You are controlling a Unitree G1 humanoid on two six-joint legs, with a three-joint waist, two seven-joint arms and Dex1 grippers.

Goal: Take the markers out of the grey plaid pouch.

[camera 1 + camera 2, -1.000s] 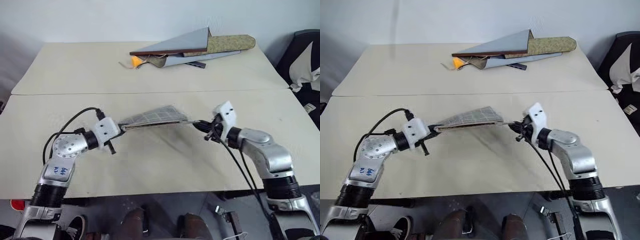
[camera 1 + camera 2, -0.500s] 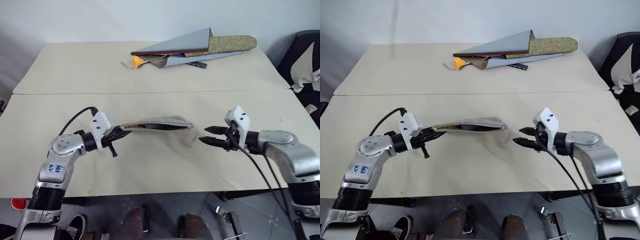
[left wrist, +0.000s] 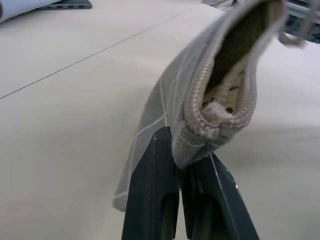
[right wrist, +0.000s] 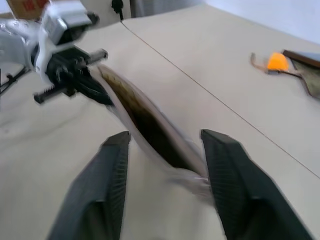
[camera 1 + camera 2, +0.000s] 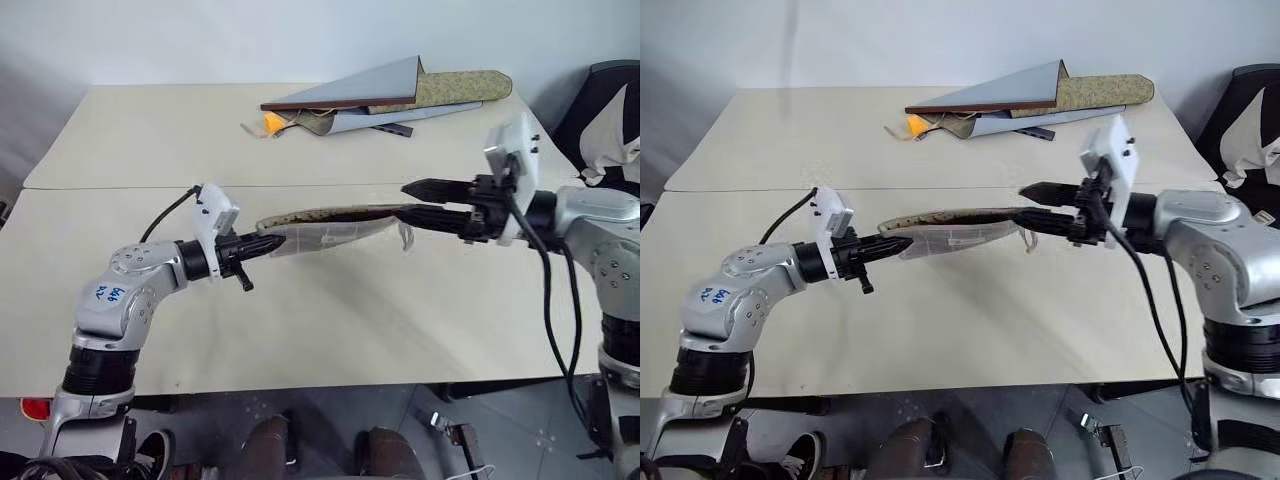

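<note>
The left end effector point(image 5: 268, 243) is shown with its two black fingers point(image 3: 152, 200) pressed together on the near corner of the grey plaid pouch point(image 5: 335, 225), at the end of the zip. By this pinch the pouch is kept lifted off the desk point(image 5: 330, 320) and stretched out lengthwise towards the other arm, so that the zip opening is turned upward and can be entered. In the left wrist view the zip is seen parted, with the tan dotted lining exposed inside the mouth.

The right end effector point(image 5: 425, 203) is held at the far end of the pouch with its fingers spread, one above and one below the gaping edge; in the right wrist view the dark opening lies between the two fingers point(image 4: 107, 175), and nothing is gripped by them. This posture is judged to be a preparation for reaching into the mouth or for taking hold of its free end. No marker can be made out; any that remain are taken to be hidden inside the pouch, so the removal is judged not yet achieved.

The pouch hangs in the air between the two end effectors, above the near half of the desk. At the far edge of the desk a heap of grey folders point(image 5: 350, 88) and an olive-speckled case point(image 5: 462, 86) lies well apart, with a small orange object point(image 5: 271, 122) beside it.
</note>
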